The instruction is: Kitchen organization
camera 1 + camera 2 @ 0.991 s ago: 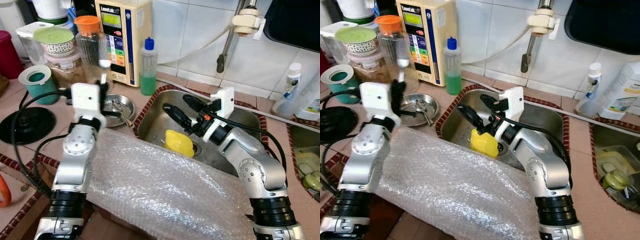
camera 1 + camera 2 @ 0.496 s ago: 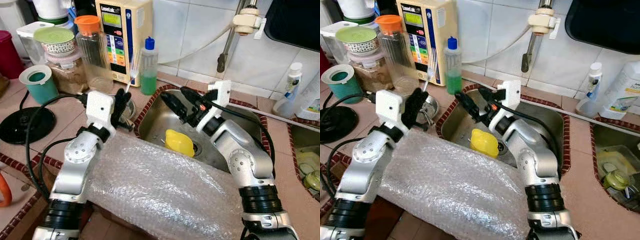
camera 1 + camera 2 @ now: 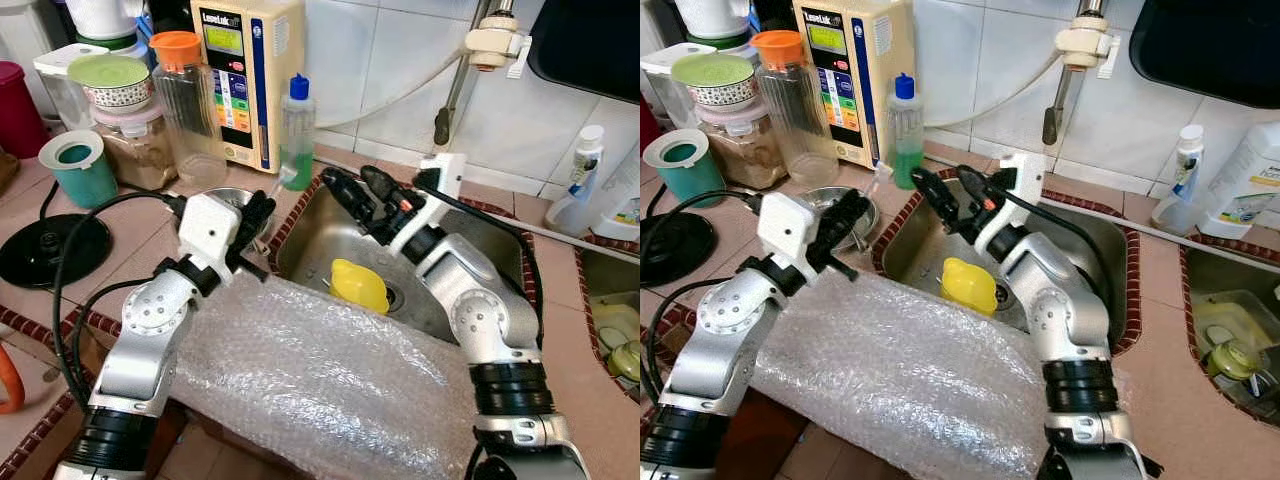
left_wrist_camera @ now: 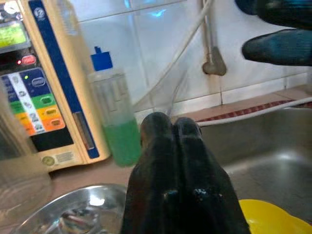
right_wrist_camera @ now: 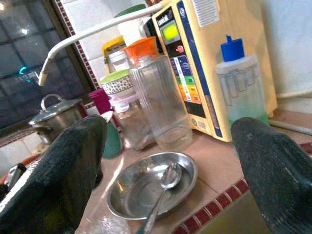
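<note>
My left gripper (image 3: 260, 207) is shut on a clear plastic fork (image 4: 171, 92) that sticks up past its fingertips. It hovers over the counter at the sink's left rim, just above a steel bowl (image 5: 151, 187) with a spoon in it. My right gripper (image 3: 358, 193) is open and empty over the sink's (image 3: 470, 240) left part, pointing at the left gripper from a short way off. A yellow cup-like object (image 3: 358, 285) lies in the sink near the drain. A sheet of bubble wrap (image 3: 330, 380) covers the counter's front edge.
Along the back wall stand a green soap bottle (image 3: 296, 135), a cream appliance (image 3: 240, 70), an orange-lidded jar (image 3: 188, 105), stacked containers (image 3: 110, 95) and a teal cup (image 3: 75, 165). A faucet (image 3: 470, 60) hangs over the sink. A black round base (image 3: 50, 250) and its cable lie at left.
My left gripper swung right and down from beside the jar to the sink's rim, carrying the fork. My right gripper rose and moved left toward it, staying open.
</note>
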`<state>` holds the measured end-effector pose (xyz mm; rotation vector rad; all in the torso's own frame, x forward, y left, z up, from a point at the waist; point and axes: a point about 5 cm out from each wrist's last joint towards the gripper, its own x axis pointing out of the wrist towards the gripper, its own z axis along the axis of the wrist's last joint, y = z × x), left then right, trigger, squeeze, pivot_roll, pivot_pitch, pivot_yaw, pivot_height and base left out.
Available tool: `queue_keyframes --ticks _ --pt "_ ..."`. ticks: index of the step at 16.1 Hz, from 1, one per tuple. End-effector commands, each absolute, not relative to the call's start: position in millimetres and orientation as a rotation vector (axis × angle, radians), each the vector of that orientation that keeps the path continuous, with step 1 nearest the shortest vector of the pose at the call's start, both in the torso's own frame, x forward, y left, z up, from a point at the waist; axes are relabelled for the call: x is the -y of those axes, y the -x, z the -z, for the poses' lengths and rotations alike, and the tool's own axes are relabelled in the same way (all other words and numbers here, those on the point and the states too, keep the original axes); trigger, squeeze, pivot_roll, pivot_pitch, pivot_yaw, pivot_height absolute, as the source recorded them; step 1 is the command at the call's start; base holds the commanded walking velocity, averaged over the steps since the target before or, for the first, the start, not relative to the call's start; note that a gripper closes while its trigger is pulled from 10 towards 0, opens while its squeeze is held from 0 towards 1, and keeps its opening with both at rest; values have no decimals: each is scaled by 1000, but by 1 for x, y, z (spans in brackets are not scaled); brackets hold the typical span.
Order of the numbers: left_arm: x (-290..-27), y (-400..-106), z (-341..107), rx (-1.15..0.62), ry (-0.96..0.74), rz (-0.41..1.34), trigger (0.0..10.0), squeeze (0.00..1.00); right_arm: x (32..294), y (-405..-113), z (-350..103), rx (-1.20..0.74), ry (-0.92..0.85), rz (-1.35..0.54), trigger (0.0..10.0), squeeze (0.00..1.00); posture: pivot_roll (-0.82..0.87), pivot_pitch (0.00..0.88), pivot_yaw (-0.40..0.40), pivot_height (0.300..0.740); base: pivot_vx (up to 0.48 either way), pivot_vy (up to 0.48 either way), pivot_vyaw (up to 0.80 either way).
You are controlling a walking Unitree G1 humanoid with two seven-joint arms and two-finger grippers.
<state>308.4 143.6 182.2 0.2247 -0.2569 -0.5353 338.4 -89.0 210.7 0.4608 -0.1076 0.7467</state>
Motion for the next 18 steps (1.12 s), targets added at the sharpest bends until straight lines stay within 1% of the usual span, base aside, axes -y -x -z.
queue_keyframes --ticks 1,5,6,10,14,15,16,18 --pt "-136 -305 -183 273 -255 587 0 0 87 -340 -212 101 -460 -754 10000 0 174 0 -26 740 0 0 0" --pt "-124 -298 -179 267 -284 686 0 0 86 -340 -212 101 -497 -748 10000 0 156 0 -5 740 0 0 0" --pt "-123 -297 -175 261 -295 693 0 0 89 -340 -210 97 -502 -735 10000 0 156 0 -10 740 0 0 0" --pt "-128 -300 -177 272 -312 647 0 0 96 -340 -202 67 -493 -727 10000 0 168 0 -29 740 0 0 0" --pt "-142 -304 -176 264 -305 565 0 0 95 -339 -206 88 -472 -728 10000 0 130 0 -21 740 0 0 0" --pt "-146 -308 -176 254 -301 513 2706 0 96 -338 -207 89 -465 -725 10000 0 122 0 -22 740 0 0 0" --pt "-152 -315 -173 229 -268 427 10000 0 101 -336 -206 83 -452 -718 10000 0 124 0 -30 740 0 0 0" --pt "-162 -323 -167 169 -177 294 10000 0 105 -332 -205 76 -427 -719 10000 0 117 0 -38 740 0 0 0"
